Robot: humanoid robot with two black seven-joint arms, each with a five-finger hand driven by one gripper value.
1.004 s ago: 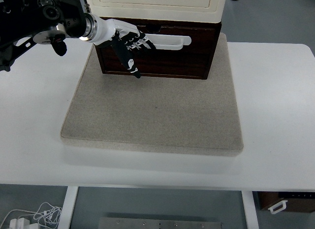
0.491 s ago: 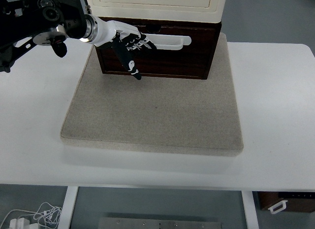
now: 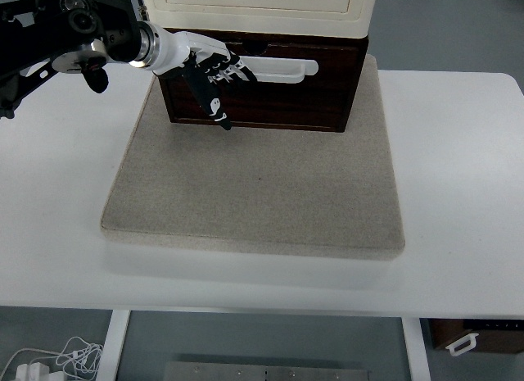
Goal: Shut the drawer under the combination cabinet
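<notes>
The dark brown drawer has a white handle and sits under the cream cabinet. The left hand, fingers spread open, rests against its front and grips nothing.

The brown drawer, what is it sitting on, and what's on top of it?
The dark brown drawer sits on a grey mat on the white table. A cream cabinet rests on top. Its inside is hidden.
</notes>
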